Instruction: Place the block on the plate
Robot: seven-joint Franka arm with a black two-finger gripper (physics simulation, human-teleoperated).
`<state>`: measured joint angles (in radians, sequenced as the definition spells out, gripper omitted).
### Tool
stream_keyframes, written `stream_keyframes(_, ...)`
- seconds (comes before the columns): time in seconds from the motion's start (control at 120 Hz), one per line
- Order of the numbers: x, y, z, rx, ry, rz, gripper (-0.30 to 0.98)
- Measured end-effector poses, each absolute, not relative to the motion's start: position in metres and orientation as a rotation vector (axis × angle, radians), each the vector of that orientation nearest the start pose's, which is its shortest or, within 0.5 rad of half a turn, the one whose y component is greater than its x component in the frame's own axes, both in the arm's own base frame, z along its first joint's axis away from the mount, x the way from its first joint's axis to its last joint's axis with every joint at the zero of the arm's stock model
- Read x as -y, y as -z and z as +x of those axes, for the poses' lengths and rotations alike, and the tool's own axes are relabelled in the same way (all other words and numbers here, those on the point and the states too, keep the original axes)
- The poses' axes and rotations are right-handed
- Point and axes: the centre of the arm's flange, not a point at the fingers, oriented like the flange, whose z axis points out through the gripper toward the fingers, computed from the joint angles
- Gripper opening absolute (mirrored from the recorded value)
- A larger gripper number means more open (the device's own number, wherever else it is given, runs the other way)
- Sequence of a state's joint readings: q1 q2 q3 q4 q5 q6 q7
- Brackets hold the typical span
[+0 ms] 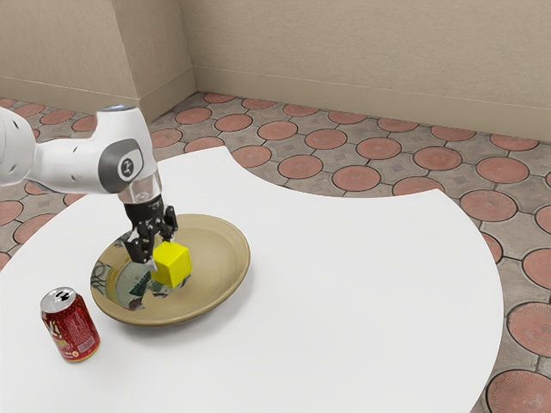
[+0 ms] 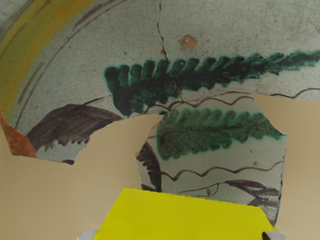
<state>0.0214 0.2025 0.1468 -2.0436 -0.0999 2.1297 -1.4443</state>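
My gripper (image 1: 162,249) is over the plate in the exterior view, shut on the yellow block (image 1: 173,265). The wide tan plate (image 1: 222,274) with its painted, broken-looking pattern lies beneath them. Whether the block touches the plate or hangs just above it, I cannot tell. In the wrist view the block (image 2: 182,215) appears at the lower edge, with light fingertips of the gripper (image 2: 182,235) at its two sides. Behind it spreads the patterned face of the plate (image 2: 210,137).
A red soda can (image 1: 71,326) stands upright on the white table (image 1: 370,301), close to the plate's rim toward the exterior view's lower left. The table has a curved cut-out in its far edge.
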Motion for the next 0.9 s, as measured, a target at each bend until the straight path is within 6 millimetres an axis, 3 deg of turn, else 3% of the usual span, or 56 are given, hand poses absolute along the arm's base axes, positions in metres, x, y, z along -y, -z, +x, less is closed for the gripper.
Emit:
stream_keyframes(0.425, -0.094, -0.339, 0.564, -2.329, 0.186, 2.127, 0.56)
stream_keyframes(0.783, -0.087, -0.363, 0.568, -2.293, 0.163, 2.176, 0.66)
stream_keyframes(0.9, -0.087, -0.381, 0.573, -2.266, 0.147, 2.196, 0.67)
